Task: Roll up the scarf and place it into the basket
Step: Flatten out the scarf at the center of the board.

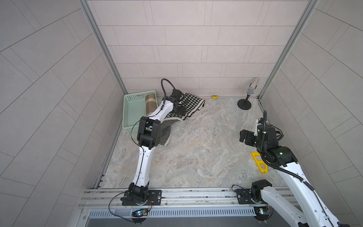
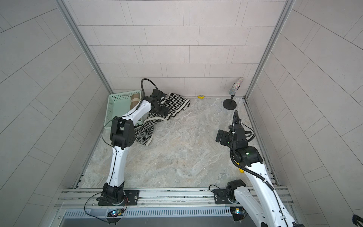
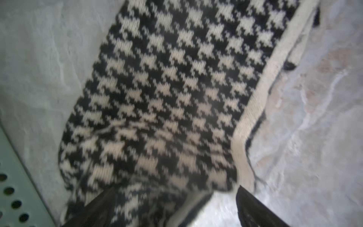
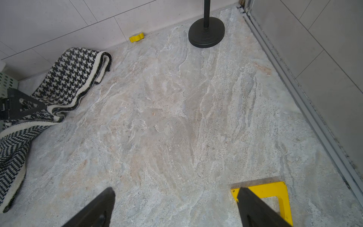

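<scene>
Currently, the left gripper (image 3: 175,191) stands spread directly over the scarf (image 1: 191,104) — which lies unrolled and crumpled near the table's (image 1: 196,149) far-left corner, just beside the basket (image 1: 128,110) — while the right gripper (image 4: 176,189) hangs spread above the table near its right edge.

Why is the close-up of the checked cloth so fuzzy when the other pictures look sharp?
Left wrist view: the scarf fills the middle of the frame and goes soft toward the fingers, probably too near the lens. Right wrist view: the marbled tabletop is crisp. Both top views: even light, faint shadows, lines on the walls straight.
</scene>
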Robot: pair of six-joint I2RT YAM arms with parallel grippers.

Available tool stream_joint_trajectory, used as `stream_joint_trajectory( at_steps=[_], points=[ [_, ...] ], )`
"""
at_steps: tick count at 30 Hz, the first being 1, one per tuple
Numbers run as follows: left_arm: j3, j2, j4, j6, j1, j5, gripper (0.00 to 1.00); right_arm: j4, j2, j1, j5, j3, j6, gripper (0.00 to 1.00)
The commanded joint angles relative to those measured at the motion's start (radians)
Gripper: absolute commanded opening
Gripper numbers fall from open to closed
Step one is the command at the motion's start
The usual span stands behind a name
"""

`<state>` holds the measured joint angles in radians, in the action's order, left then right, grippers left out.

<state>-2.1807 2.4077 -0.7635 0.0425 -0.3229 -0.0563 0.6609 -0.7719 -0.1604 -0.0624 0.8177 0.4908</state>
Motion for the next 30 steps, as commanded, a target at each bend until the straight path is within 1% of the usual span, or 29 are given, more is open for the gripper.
stream_joint_trajectory(
  at_steps=[1,2,3,6,9,11,12,13,15,18,20,22,23,24,27,28,29,30],
  points=[
    [-0.142,0.079,-0.122,-0.076,-0.038,0.084,1.0,0.032,0.013,0.005,0.013,-0.018,0.012,1.0],
    [-0.169,0.106,-0.131,-0.078,-0.039,0.083,1.0,0.035,0.012,0.006,0.014,-0.02,0.015,1.0],
    [-0.199,0.136,-0.15,-0.072,-0.04,0.075,0.98,0.039,0.012,0.007,0.013,-0.021,0.017,1.0],
    [-0.229,0.192,-0.191,-0.052,-0.04,0.004,0.92,0.058,0.014,0.007,-0.002,-0.023,0.02,1.0],
    [-0.183,0.196,-0.194,-0.029,-0.049,-0.111,0.74,0.076,0.02,0.006,-0.029,-0.022,0.016,1.0],
    [-0.135,0.179,-0.196,-0.016,-0.066,-0.165,0.55,0.085,0.02,0.008,-0.056,-0.017,0.01,1.0],
    [-0.102,0.168,-0.195,-0.013,-0.08,-0.213,0.45,0.089,0.017,0.009,-0.077,-0.014,0.007,1.0],
    [-0.063,0.152,-0.194,-0.009,-0.096,-0.255,0.39,0.092,0.012,0.008,-0.097,-0.011,0.005,1.0],
    [0.052,0.099,-0.159,-0.013,-0.142,-0.313,0.35,0.09,-0.005,0.011,-0.125,-0.008,0.001,1.0],
    [0.238,-0.002,-0.064,-0.003,-0.238,-0.353,0.34,0.085,-0.065,0.018,-0.136,0.008,-0.013,1.0],
    [0.343,-0.063,-0.007,0.042,-0.294,-0.401,0.34,0.078,-0.119,0.024,-0.134,0.018,-0.02,1.0],
    [0.448,-0.129,0.075,0.096,-0.355,-0.473,0.35,0.068,-0.179,0.035,-0.142,0.03,-0.03,1.0],
    [0.479,-0.154,0.093,0.106,-0.38,-0.498,0.37,0.059,-0.206,0.042,-0.147,0.033,-0.036,1.0],
    [0.503,-0.182,0.093,0.109,-0.411,-0.505,0.41,0.048,-0.234,0.055,-0.149,0.036,-0.043,1.0],
    [0.559,-0.281,0.072,0.122,-0.462,-0.488,0.56,0.003,-0.31,0.105,-0.113,0.045,-0.076,0.99],
    [0.582,-0.324,0.069,0.142,-0.461,-0.479,0.59,-0.011,-0.336,0.127,-0.086,0.052,-0.091,0.98],
    [0.605,-0.367,0.067,0.158,-0.458,-0.45,0.6,-0.019,-0.36,0.142,-0.067,0.059,-0.1,0.97],
    [0.627,-0.422,0.062,0.176,-0.452,-0.395,0.6,-0.02,-0.386,0.157,-0.051,0.069,-0.1,0.95]
  ],
)
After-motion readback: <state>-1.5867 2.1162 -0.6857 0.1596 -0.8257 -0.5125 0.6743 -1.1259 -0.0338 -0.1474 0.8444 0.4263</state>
